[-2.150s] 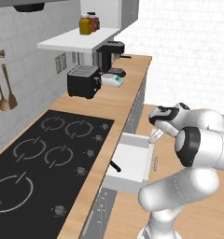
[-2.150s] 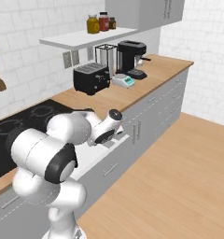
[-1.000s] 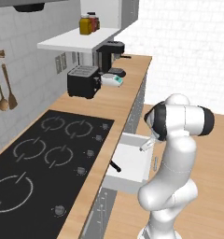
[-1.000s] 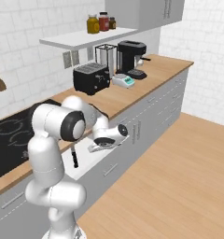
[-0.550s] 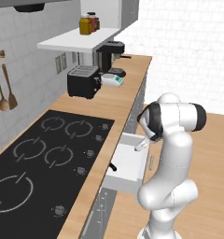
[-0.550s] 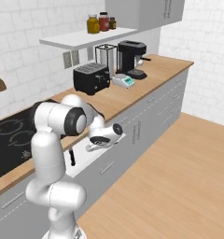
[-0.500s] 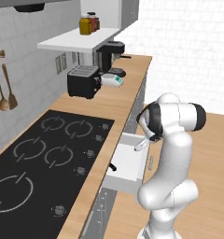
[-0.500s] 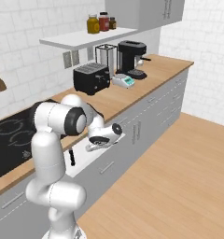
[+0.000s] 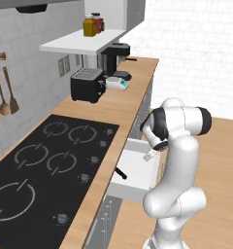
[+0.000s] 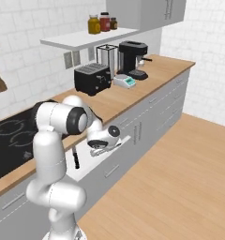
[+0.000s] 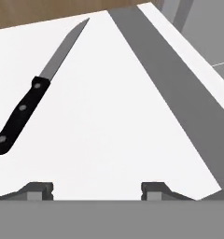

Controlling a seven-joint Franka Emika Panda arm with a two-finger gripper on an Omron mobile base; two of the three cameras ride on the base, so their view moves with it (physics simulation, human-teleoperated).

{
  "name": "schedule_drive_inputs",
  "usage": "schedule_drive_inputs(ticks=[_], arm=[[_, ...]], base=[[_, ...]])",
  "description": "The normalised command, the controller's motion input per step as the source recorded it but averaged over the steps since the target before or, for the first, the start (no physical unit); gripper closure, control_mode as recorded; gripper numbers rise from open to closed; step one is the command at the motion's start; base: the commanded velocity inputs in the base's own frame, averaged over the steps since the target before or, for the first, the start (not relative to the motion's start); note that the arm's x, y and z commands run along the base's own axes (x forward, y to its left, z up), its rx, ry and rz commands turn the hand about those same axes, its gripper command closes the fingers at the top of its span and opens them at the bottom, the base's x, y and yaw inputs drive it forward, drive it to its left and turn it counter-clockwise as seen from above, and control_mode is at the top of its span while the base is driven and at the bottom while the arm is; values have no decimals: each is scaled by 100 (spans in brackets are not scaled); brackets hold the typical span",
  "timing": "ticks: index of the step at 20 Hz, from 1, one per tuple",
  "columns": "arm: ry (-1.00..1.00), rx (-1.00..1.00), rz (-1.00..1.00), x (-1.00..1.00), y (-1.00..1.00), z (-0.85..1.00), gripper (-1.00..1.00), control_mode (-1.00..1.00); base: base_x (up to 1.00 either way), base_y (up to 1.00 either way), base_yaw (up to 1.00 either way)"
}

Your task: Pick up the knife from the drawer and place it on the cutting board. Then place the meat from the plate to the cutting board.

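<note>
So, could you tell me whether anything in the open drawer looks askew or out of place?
Nothing stands out. The knife lies flat on the white floor of the drawer, at a slant to its front panel, untouched. The gripper hovers beside it with nothing between its jaws.

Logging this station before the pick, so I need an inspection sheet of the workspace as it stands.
Surface: wooden counter with black cooktop.
Job's things: white open drawer; black-handled, silver-bladed knife lies flat on its floor.
Clutter: black toaster, black coffee machine, jars on white shelf.
Grippers: gripper above the drawer floor, fingers apart, gripping nothing, knife off to one side.
Cables: nothing seen.
Surroundings: white tiled wall, wooden floor, hanging wooden spoons.
</note>
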Motion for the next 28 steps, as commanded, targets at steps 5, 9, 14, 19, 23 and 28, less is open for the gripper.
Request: schedule_drive_inputs(ticks=[5, 9, 14, 19, 23, 28], arm=[[2, 5, -4, -5, -100, -28, -100, -100], [7, 32, -7, -1, -100, 0, -100, -100], [10, 28, -9, 0, -100, 0, -100, -100], [9, 8, -8, 0, -100, -3, -100, -100], [10, 12, -10, -8, -100, 3, -100, -100], [3, 7, 0, -21, -20, 73, -100, -100]], base=[[0, 0, 0], [0, 0, 0], [0, 0, 0], [0, 0, 0], [0, 0, 0], [0, 0, 0]])
